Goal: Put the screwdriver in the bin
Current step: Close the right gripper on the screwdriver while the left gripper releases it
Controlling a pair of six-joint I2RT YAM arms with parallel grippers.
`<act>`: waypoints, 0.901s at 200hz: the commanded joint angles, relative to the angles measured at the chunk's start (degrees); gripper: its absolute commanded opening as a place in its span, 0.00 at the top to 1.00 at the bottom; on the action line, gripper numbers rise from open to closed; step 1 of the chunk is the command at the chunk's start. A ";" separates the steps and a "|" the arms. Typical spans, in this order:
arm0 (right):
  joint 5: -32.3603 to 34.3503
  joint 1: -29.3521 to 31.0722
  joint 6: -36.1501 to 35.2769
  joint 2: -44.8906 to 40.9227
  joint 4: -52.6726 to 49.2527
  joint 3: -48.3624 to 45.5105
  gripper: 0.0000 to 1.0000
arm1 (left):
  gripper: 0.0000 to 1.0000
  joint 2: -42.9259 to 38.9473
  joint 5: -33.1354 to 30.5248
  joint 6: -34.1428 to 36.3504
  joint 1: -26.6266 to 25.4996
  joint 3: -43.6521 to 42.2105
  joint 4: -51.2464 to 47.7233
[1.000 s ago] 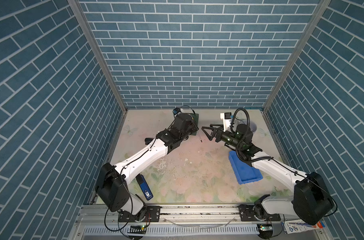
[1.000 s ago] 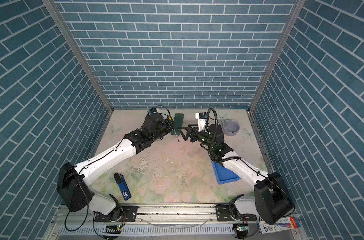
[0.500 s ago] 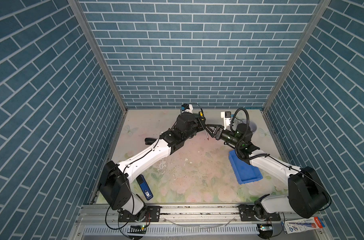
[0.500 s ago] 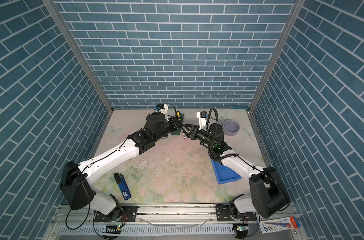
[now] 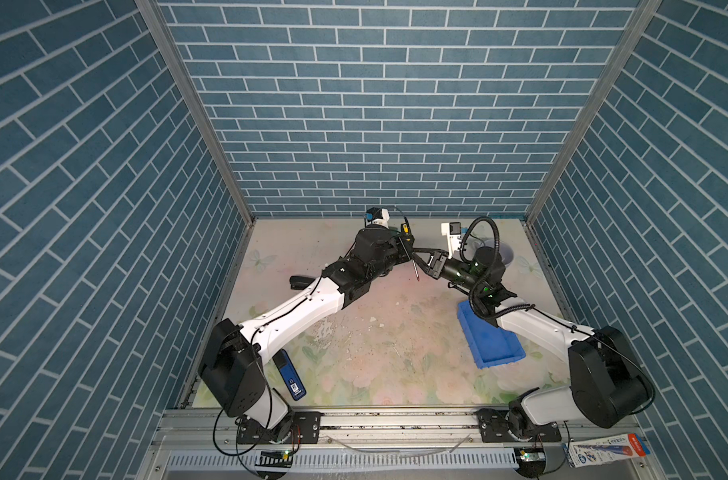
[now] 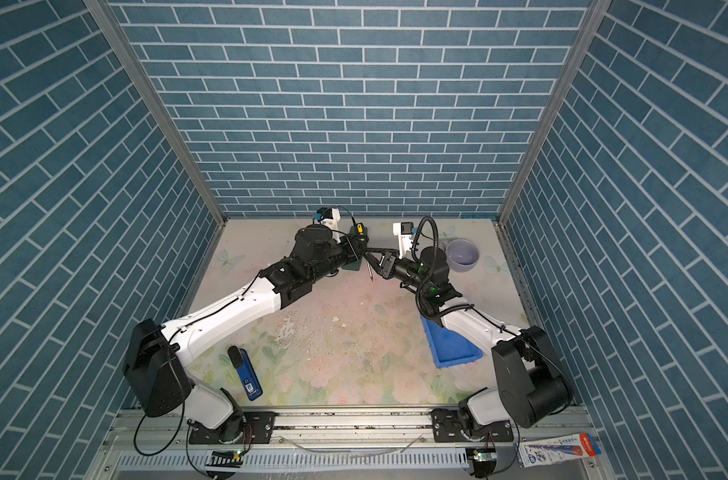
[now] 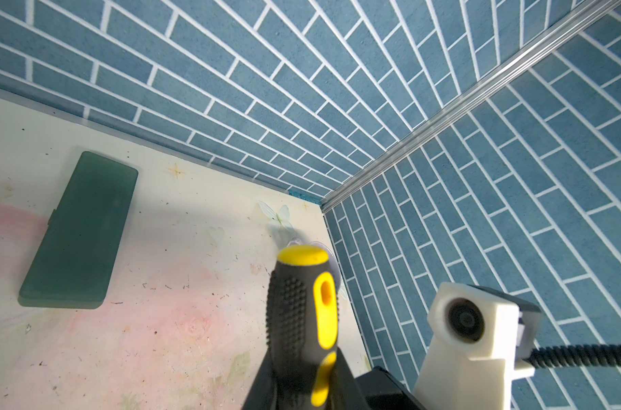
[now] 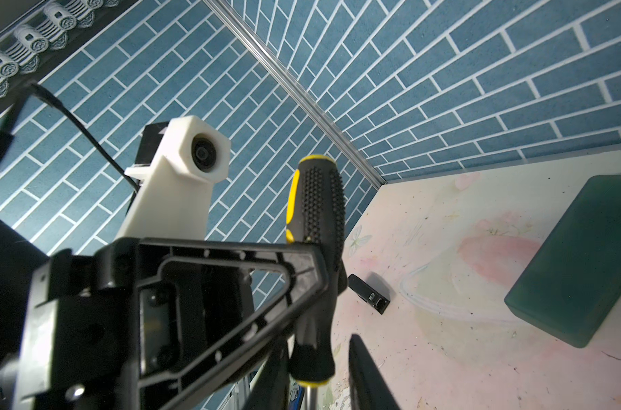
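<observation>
**Hanging upright between two grippers at the back of the table**

Held clear of the surface, the screwdriver stands nearly vertical, yellow cap up and thin shaft pointing down, above the rear middle of the table. The left gripper is clamped on the lower part of the black-and-yellow handle. The right gripper reaches in from the opposite side. Its fingers stand on either side of the handle's lower end, with a narrow gap showing on one side, so its jaws read as apart.

The bin lies well away, toward the front right, partly under the right forearm, and holds nothing that can be seen.

A dark green block lies flat just behind the grippers. A lavender mug stands near the back right corner, and a black stapler sits off to the left. A blue oblong gadget with a white label lies by the left arm's base.

The tabletop is pale, printed with pink flowers and butterflies, and is scuffed and flaked in the middle. Blue brick-pattern walls close in three sides, joined by aluminium corner posts.
</observation>
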 commanded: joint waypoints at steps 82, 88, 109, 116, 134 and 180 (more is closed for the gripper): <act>-2.41 -1.59 1.92 1.53 1.89 0.41 1.00 | 0.99 0.20 1.71 0.04 -0.64 0.31 3.80; -2.47 -1.57 1.59 1.38 1.36 0.50 1.00 | 0.96 0.18 1.46 0.04 -0.64 0.17 3.85; -2.05 -1.77 -1.10 0.27 -1.61 0.99 1.00 | 0.85 -0.18 0.53 0.12 -0.61 -0.21 3.65; -1.19 -1.86 -2.65 -0.46 -3.34 1.11 1.00 | 0.82 -0.27 0.52 0.56 -0.61 0.02 3.63; 1.49 -2.02 -8.31 -2.86 -7.78 1.18 1.00 | 0.65 -0.18 0.63 2.34 -0.61 1.23 2.46; 7.97 -3.60 -21.00 -9.43 -19.49 -0.03 1.00 | 0.16 -1.65 0.17 12.70 -1.20 1.04 2.07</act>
